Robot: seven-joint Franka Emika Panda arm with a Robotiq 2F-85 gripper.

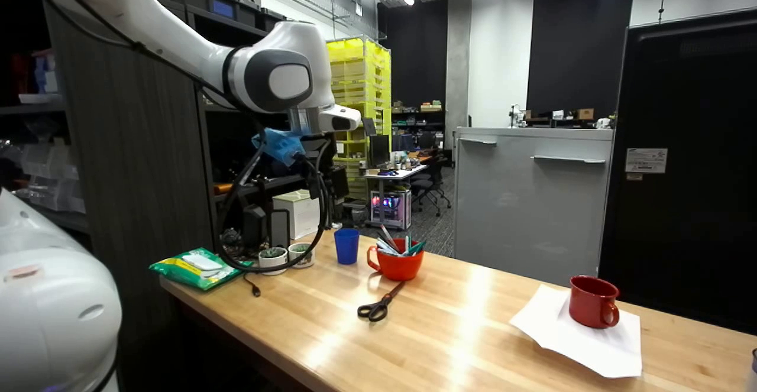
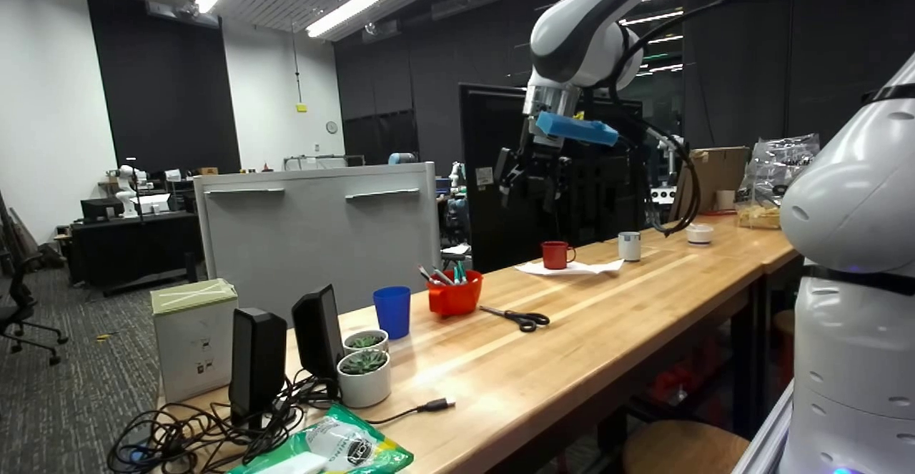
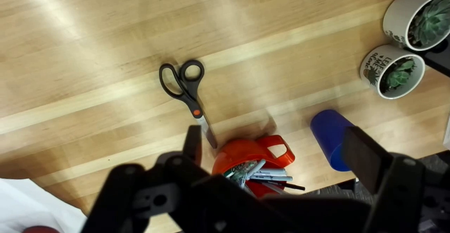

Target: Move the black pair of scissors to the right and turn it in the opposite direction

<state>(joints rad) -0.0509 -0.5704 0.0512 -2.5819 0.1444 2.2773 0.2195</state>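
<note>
Across the lower half of an exterior view, a wooden table (image 1: 284, 321) is spread, with the robot arm (image 1: 278, 78) poised over it at the upper left. Its gripper (image 2: 529, 191) is held well above the table, jaws parted wide and nothing gripped. Below the centre of the wrist view, a red bowl (image 3: 239, 152) can be seen; up and to the left of it, the black scissors (image 3: 195, 107) are laid flat — loops (image 3: 201, 73) toward the top of the frame, blade tip (image 3: 212, 142) just beside the bowl, whether touching cannot be told.

The step in hand is judged to be the approach. The gripper should be shifted toward the upper left of that frame, set squarely across the narrow waist near the orange dot (image 3: 197, 112), and lowered until the table is almost brushed — so thin a thing is easily missed. After a straight lift, the bowl should be cleared before any half turn.
</note>
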